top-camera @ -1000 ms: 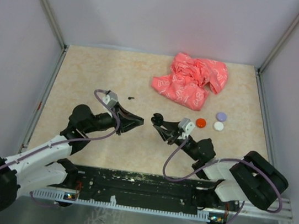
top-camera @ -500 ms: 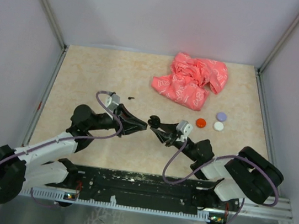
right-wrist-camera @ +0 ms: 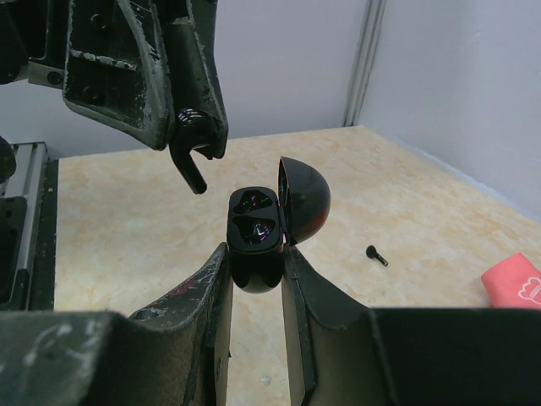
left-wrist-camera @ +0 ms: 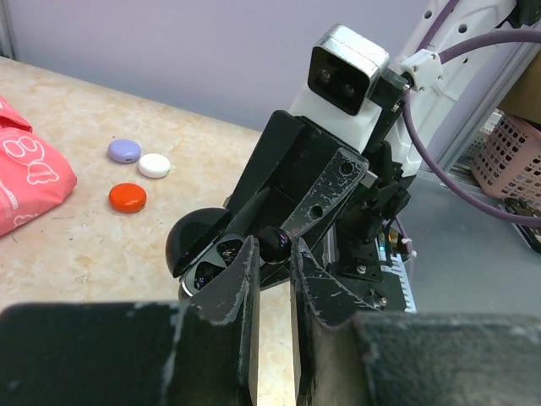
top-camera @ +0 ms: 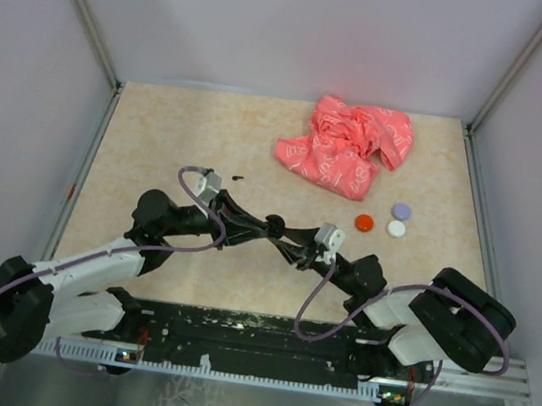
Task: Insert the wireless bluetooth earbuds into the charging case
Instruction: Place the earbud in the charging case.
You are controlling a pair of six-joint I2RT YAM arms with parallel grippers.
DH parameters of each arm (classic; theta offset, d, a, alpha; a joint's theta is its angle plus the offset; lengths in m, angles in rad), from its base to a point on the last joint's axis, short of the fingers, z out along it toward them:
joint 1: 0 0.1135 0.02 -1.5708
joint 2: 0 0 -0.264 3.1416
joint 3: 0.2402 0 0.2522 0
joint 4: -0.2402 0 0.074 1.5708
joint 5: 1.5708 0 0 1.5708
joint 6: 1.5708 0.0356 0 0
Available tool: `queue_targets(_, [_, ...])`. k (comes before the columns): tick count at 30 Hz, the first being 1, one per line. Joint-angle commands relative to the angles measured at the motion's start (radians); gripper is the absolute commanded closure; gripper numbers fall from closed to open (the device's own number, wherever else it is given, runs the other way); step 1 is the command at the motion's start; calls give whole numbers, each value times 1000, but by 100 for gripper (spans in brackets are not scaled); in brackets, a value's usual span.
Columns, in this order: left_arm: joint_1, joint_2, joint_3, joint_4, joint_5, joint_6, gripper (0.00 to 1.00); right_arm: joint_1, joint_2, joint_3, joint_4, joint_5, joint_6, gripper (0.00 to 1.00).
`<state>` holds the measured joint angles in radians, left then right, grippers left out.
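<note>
My left gripper (left-wrist-camera: 272, 250) pinches an earbud (right-wrist-camera: 190, 131), stem down, just above the open charging case (right-wrist-camera: 254, 224) my right gripper (right-wrist-camera: 254, 259) clamps.

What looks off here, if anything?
One black earbud lies loose on the table, well apart from the open charging case held by the right gripper. The left gripper holds the other earbud near it. Nothing else stands out.
</note>
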<state>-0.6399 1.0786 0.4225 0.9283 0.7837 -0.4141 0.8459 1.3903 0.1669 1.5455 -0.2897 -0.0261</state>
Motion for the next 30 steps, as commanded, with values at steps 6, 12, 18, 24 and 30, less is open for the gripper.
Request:
queue_targets(6, [-18,15,34,54,16,43,84,23,-31,45,30,-31,-9,100])
queue_targets(12, [-26,34,36,51,19,64,85,26,-41,49,17,-40,-6,100])
queue_targets(18, [-29,51,39,50,18,79,85,29,-42,52,13,-48,-6,100])
queue_targets(24, [-29,42,48,47,12,86,86,32,-42,57,4,-57,-6,100])
queue_targets(30, [-29,25,52,4,6,108,86,32,-43,55,6,-58,-5,100])
